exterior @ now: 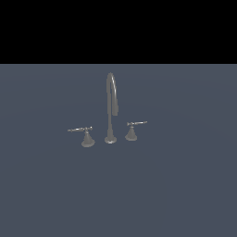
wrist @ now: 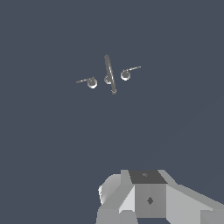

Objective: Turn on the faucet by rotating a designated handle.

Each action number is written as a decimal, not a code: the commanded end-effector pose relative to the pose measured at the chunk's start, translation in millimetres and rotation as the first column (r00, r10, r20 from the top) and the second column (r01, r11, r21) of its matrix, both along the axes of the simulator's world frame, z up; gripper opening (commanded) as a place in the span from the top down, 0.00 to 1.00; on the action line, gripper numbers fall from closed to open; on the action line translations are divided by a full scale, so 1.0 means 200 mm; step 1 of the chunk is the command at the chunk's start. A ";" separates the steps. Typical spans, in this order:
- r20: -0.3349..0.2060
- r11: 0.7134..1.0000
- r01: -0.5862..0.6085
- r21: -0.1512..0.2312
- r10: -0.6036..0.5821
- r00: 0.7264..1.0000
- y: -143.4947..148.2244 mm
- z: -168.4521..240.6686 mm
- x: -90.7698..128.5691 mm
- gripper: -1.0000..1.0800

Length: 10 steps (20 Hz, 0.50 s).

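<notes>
Faucet stands on the worktop with its handle untouched, well apart from the tool, whose finger state cannot be told.

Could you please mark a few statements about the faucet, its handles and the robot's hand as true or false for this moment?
1. The faucet has a tall curved spout standing between two lever handles. True.
2. The hand is gripping the handle. False: in the wrist view the hand is well away from the faucet and touches nothing; the exterior view shows no hand at all.
3. The handle with the longer lever is on the exterior view's left. True.
4. The smaller handle lies tipped over on the surface. False: it stands upright on its flared base.
5. Water runs from the spout. False: no water is visible.
</notes>
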<state>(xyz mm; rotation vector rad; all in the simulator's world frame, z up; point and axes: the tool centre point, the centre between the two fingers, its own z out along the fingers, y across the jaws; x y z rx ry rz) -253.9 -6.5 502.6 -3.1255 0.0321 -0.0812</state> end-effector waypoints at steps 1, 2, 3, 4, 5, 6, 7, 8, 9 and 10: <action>0.000 1.000 0.000 0.000 0.000 1.000 0.00 0.00 0.00 1.00; 0.000 1.000 0.001 0.000 -0.001 1.000 0.00 0.00 0.00 1.00; 0.000 1.000 0.002 0.000 -0.002 1.000 0.00 0.00 0.00 1.00; 0.000 1.000 0.005 0.000 -0.005 1.000 0.01 -0.01 0.00 1.00; 0.000 1.000 0.008 0.000 -0.008 1.000 0.01 -0.01 0.00 1.00; -0.001 1.000 0.013 0.000 -0.013 1.000 0.01 -0.02 0.00 1.00; -0.001 1.000 0.019 0.000 -0.019 1.000 0.02 -0.03 0.01 1.00; -0.001 1.000 0.026 0.000 -0.026 1.000 0.03 -0.04 0.01 1.00; -0.001 0.999 0.033 0.000 -0.033 0.999 0.04 -0.05 0.01 1.00; -0.002 0.999 0.042 0.001 -0.042 0.999 0.05 -0.07 0.02 1.00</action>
